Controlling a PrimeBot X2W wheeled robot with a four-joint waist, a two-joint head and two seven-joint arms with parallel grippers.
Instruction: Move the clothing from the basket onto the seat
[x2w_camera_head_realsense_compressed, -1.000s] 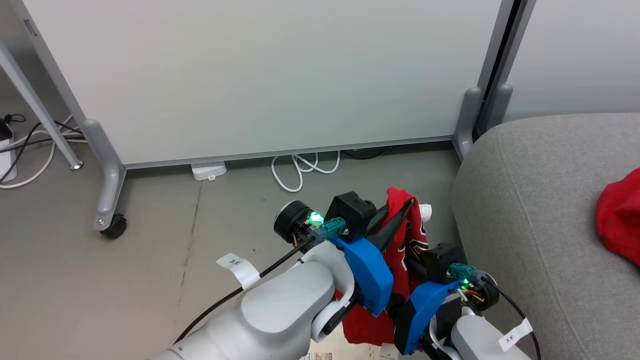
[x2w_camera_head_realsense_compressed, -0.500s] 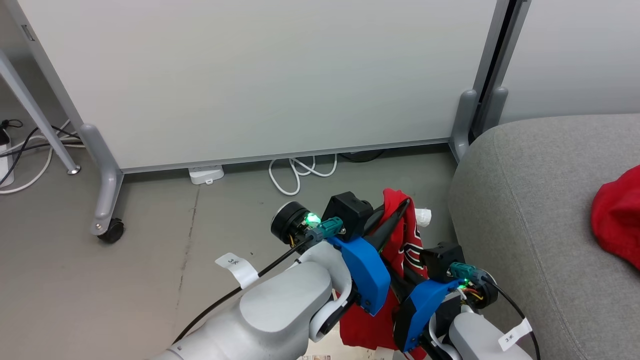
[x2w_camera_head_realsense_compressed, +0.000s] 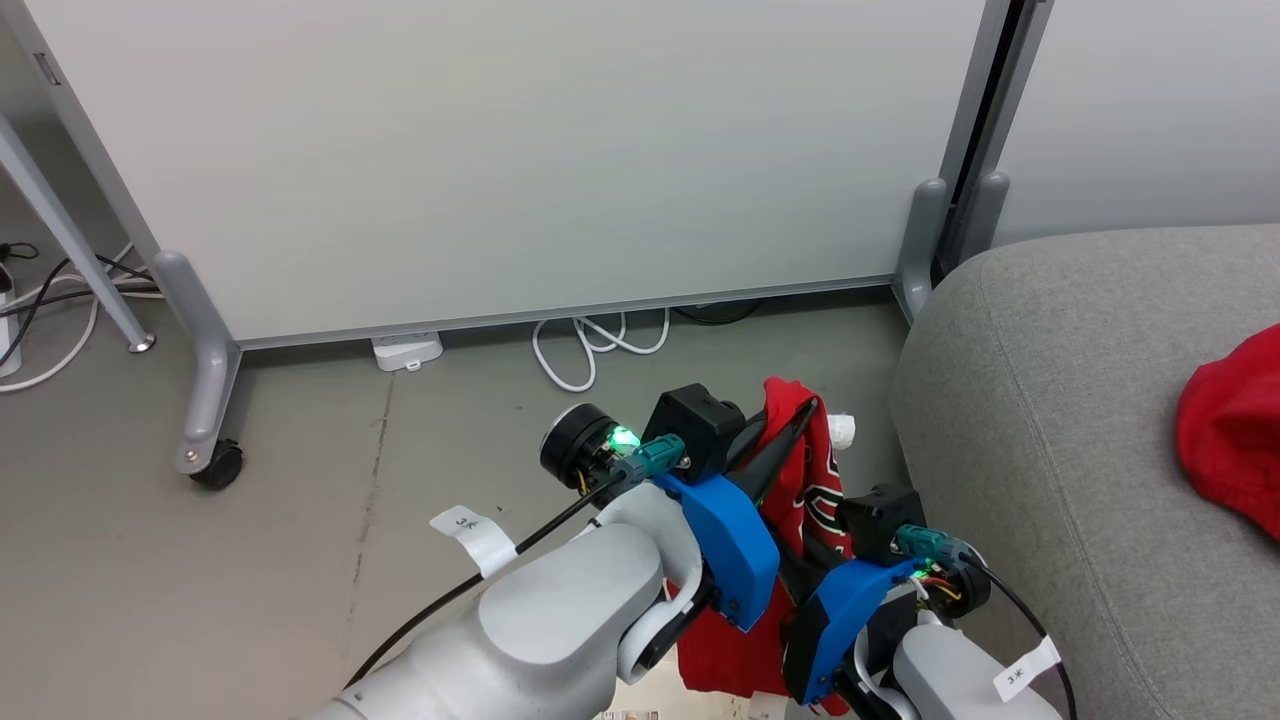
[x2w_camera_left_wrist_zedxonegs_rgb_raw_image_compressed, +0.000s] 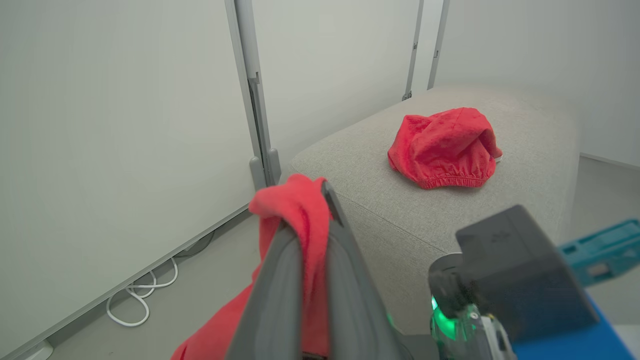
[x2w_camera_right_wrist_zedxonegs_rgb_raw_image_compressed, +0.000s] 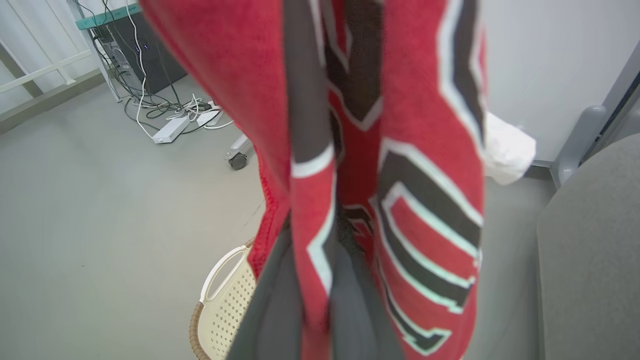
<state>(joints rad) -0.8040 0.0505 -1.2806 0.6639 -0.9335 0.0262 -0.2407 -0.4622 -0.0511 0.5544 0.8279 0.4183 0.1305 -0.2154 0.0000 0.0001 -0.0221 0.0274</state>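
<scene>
– Grey floor (x2w_camera_head_realsense_compressed: 250, 560) and white partition panels (x2w_camera_head_realsense_compressed: 500, 150) are forming the backdrop. Where is the bright red fabric garment with dark printed marks (x2w_camera_right_wrist_zedxonegs_rgb_raw_image_compressed: 425, 210) hanging?
– Above the floor, just beside the large light grey upholstered sofa cushion (x2w_camera_head_realsense_compressed: 1050, 420). Left pincer (x2w_camera_left_wrist_zedxonegs_rgb_raw_image_compressed: 306, 215) and right pincer (x2w_camera_right_wrist_zedxonegs_rgb_raw_image_compressed: 320, 125) are both clamping it, jaws nearly closed on fabric.
– Anything else?
– A crumpled plain red garment (x2w_camera_left_wrist_zedxonegs_rgb_raw_image_compressed: 445, 145) is lying on the cushion. The cream-white perforated plastic basket with a brown woven-look rim (x2w_camera_right_wrist_zedxonegs_rgb_raw_image_compressed: 225, 300) is sitting on the floor below.

Bright, even light is everywhere, and shadows are soft. The clothing (x2w_camera_right_wrist_zedxonegs_rgb_raw_image_compressed: 415, 90) looks big and blurry up close. Just left of it, a green light (x2w_camera_head_realsense_compressed: 625, 437) glows.
</scene>
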